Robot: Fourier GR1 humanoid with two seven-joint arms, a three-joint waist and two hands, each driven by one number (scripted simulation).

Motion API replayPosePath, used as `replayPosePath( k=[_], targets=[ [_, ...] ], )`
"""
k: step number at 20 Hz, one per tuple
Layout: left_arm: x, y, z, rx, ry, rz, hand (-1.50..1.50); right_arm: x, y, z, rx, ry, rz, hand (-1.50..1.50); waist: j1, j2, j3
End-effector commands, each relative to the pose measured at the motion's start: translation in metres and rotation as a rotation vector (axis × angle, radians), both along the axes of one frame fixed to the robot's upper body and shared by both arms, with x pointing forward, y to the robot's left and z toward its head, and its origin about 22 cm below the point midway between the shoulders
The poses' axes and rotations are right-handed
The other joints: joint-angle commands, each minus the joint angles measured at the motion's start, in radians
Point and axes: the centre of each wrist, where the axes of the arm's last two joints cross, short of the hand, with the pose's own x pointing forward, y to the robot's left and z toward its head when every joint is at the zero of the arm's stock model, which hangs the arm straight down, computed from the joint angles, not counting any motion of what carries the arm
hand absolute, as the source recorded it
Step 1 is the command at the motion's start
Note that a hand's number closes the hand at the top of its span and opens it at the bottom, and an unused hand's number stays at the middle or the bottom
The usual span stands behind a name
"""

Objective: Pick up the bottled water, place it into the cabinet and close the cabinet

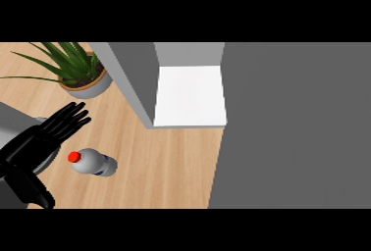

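Left hand: the black left hand point(51, 132) enters from the lower left edge on a grey forearm; its fingers are straight and spread apart, pointing toward one o'clock, and they hold nothing.
Right hand: it shows nowhere in the head view.
Bottled water: the bottled water point(94, 163) stands on the counter, seen from steeply above, at four o'clock from the left hand's fingertips and just apart from the palm; it has a round red cap, a smooth pale rounded body and a dark blue band low on its side.
Counter: the counter point(167, 166) is light wood with fine grain running up and down the view; its bare part lies between the hand and the grey mass on the right.
Cabinet: the cabinet point(134, 78) sits at one o'clock from the bottle, well apart from it; its walls are flat matte grey, and its door point(290, 122) fills the right of the view as one broad dark grey slab, standing open.
Cabinet inside: a plain white rectangular shelf floor point(190, 95) shows between the grey wall and the door, with nothing on it.
Potted plant: at twelve o'clock from the hand, a potted plant point(72, 66) with long narrow pointed green leaves stands in a round grey pot, just left of the cabinet wall.
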Motion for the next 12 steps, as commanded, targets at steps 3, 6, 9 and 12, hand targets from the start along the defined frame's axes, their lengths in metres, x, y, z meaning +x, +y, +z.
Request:
replayPosePath(
  k=[3,6,9,12],
  targets=[
    [-0.001,-0.011,-0.047,-0.010,0.040,0.011,-1.50,-0.035,-0.012,0.030,0.006,-0.083,-0.019,-1.50,-0.003,0.000,-0.001],
    [-0.010,-0.005,-0.070,0.014,0.056,-0.001,-1.50,-0.031,-0.007,0.024,0.005,-0.082,-0.006,-1.50,-0.004,0.001,-0.001],
    [0.018,-0.013,-0.069,0.036,0.045,0.041,-1.50,-0.029,-0.001,0.023,-0.003,-0.081,0.018,-1.50,-0.009,0.001,-0.001],
    [-0.001,-0.004,-0.088,0.033,0.036,0.060,-1.50,-0.039,-0.016,0.030,0.009,-0.085,-0.002,-1.50,-0.013,0.001,0.000]
  ],
)
